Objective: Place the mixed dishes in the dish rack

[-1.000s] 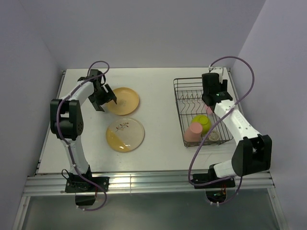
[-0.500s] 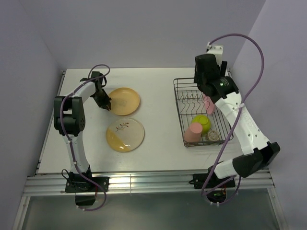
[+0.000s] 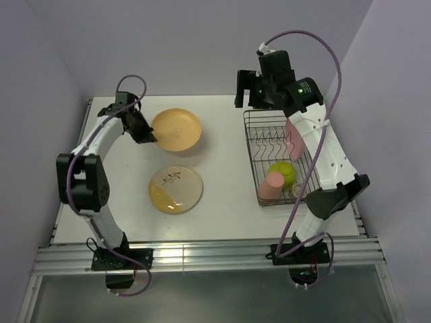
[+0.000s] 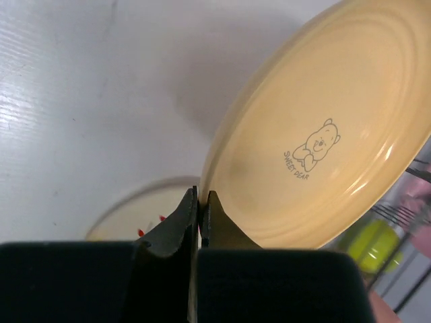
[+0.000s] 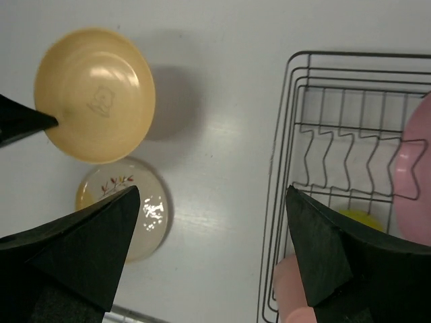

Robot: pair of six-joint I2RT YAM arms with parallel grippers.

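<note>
Two robot arms reach over a white table [image 3: 222, 134]. The left gripper [image 4: 200, 198] is pinched tight on the left edge of the orange plate [image 4: 323, 134], with one finger on top of the rim and one under it. That plate is up off the table at the far left and tipped on a slant, and its shadow falls on the table just beside it. A little bear is drawn in the middle of the plate. Below it and nearer, the cream-and-yellow plate with twig motif [image 3: 176, 189] lies flat on the table, apart from the orange one. The right gripper [image 5: 212, 195] hangs high in the air at the far side, between the orange plate and the dish rack [image 3: 254, 158]. Its two black fingers are spread wide apart and nothing is between them. The dish rack sits on the right side of the table. The pink plate [image 3: 291, 138] stands on its edge in the rack, close to the right wall. The lime-green bowl [image 3: 283, 173] is in the near part of the rack, and the pink cup [image 3: 271, 186] lies just beside it at the near left corner.
</note>
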